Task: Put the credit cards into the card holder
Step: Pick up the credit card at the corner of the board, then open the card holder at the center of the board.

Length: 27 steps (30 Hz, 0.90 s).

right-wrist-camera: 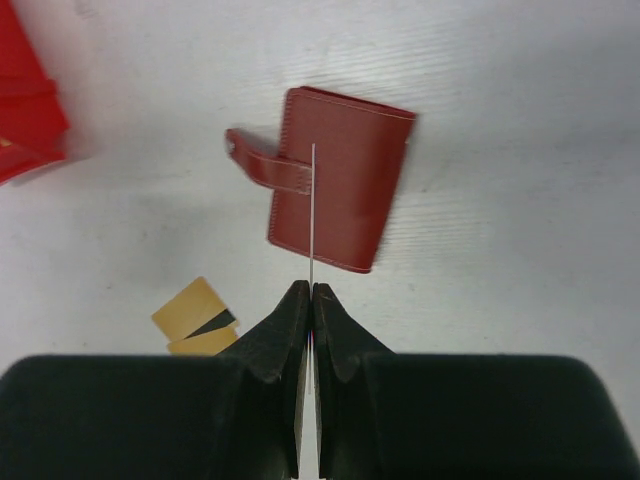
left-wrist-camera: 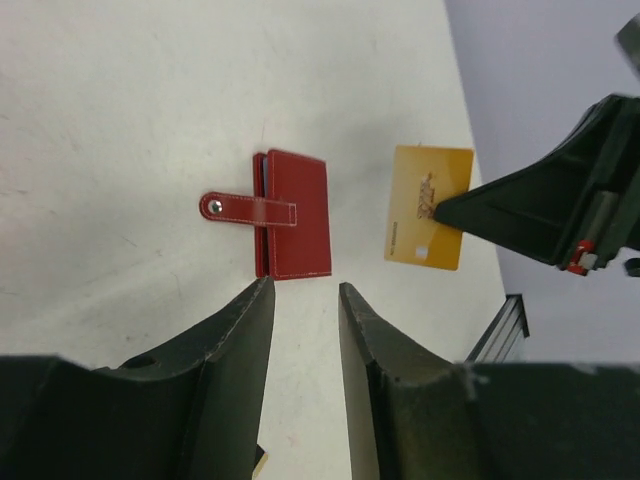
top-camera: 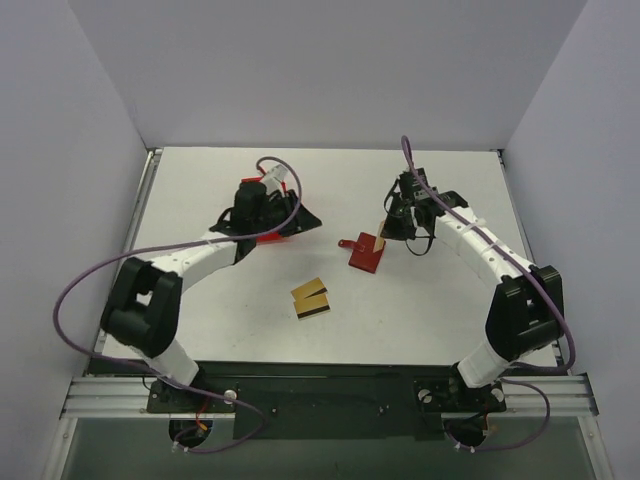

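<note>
Right tool (right-wrist-camera: 312, 295) clamped on one credit card (right-wrist-camera: 312, 200), held edge-on by the card holder (right-wrist-camera: 340, 180).
Insertion is the step in hand, and the snap tab (right-wrist-camera: 270, 165) looks unfastened; left tool (left-wrist-camera: 305, 290) hovers parted, empty; spare cards (top-camera: 310, 298) lie at the holder's 8 o'clock on the tabletop (top-camera: 200, 200).

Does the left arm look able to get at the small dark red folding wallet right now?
Probably yes: the left gripper is open and empty, facing the wallet with nothing between them; the right gripper, shut on a gold card, crowds only one side.
</note>
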Tool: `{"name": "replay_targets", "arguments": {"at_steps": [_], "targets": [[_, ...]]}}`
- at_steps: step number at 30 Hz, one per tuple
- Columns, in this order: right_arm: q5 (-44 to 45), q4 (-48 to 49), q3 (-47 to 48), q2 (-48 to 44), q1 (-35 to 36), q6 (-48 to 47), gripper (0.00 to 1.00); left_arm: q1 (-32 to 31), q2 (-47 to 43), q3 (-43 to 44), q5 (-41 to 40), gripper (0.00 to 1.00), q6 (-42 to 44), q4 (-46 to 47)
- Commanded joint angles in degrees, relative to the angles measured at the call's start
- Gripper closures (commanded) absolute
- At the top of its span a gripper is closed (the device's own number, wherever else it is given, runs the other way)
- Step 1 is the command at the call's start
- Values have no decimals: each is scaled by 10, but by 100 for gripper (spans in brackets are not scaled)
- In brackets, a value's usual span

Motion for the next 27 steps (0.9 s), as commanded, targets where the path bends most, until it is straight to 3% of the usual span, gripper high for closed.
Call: {"name": "replay_targets", "arguments": {"at_steps": [1, 4, 8, 19, 27], "targets": [[46, -56, -2, 18, -15, -18, 100, -79, 92, 115, -51, 57, 112, -117], [50, -57, -2, 30, -22, -22, 100, -98, 176, 188, -69, 57, 133, -143], [42, -49, -2, 47, -36, -20, 100, -102, 233, 214, -36, 57, 117, -129], [43, -41, 12, 95, -38, -16, 100, -103, 275, 205, -14, 56, 98, -112], [77, -43, 15, 119, -39, -19, 100, -105, 294, 221, -57, 60, 107, -145]]}}
